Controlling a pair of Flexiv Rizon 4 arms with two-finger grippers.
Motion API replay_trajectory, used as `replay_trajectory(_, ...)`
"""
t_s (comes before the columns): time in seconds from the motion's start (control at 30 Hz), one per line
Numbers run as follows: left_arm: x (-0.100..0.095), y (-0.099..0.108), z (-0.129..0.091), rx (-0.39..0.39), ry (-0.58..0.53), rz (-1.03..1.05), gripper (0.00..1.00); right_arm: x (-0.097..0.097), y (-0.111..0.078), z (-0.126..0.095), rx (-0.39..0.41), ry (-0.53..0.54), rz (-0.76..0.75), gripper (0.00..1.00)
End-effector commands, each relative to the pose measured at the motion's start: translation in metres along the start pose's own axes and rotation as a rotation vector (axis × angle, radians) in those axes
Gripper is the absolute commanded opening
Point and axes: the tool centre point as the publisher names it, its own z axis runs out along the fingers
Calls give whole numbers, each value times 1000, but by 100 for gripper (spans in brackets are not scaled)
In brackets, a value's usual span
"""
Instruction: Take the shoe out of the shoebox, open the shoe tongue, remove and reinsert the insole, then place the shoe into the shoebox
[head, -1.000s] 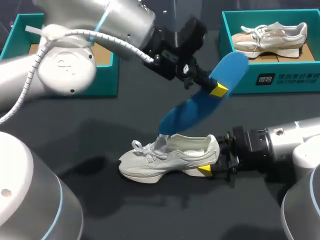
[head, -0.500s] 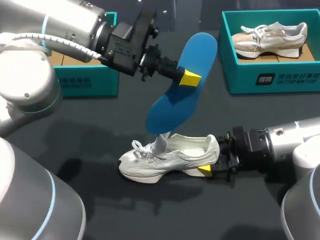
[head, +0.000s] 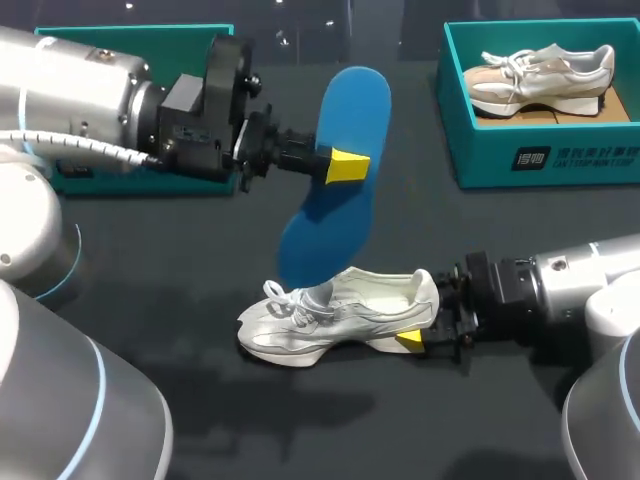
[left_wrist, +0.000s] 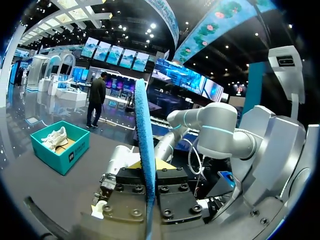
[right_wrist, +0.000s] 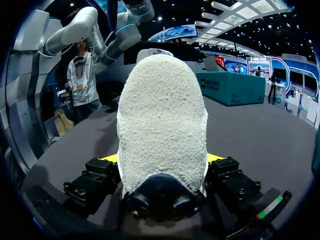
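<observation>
A blue insole (head: 335, 180) hangs nearly upright over the table, its lower end just above the white shoe (head: 320, 318). My left gripper (head: 345, 165) is shut on the insole's middle; in the left wrist view the insole (left_wrist: 144, 150) shows edge-on between the fingers of that gripper (left_wrist: 148, 177). The shoe stands on the dark table, toe to the left. My right gripper (head: 415, 338) is shut on its heel, and the heel (right_wrist: 162, 120) fills the right wrist view between the yellow tips of that gripper (right_wrist: 162, 159).
A teal shoebox (head: 545, 160) at the back right holds a beige shoe (head: 540, 72); it also shows in the left wrist view as the box (left_wrist: 61, 149). Another teal box (head: 140, 38) at the back left is mostly hidden by my left arm.
My left arm has carried the insole leftward and turned it more upright. The right arm and the shoe have stayed put.
</observation>
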Motion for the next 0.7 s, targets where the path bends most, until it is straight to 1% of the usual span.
replay_trajectory(0.03, 7, 8, -6, 163, 3, -9, 0, 1, 1, 0, 4, -1, 0, 0)
replay_trajectory(0.27, -1, 3, -7, 185, 5, -23, 0, 1, 1, 0, 4, -1, 0, 0)
replay_trajectory(0.63, -1, 4, -5, 208, -42, -33, 0, 1, 1, 0, 4, -1, 0, 0)
replay_trajectory(0.7, -1, 5, -6, 222, -57, -36, 0, 1, 1, 0, 4, -1, 0, 0)
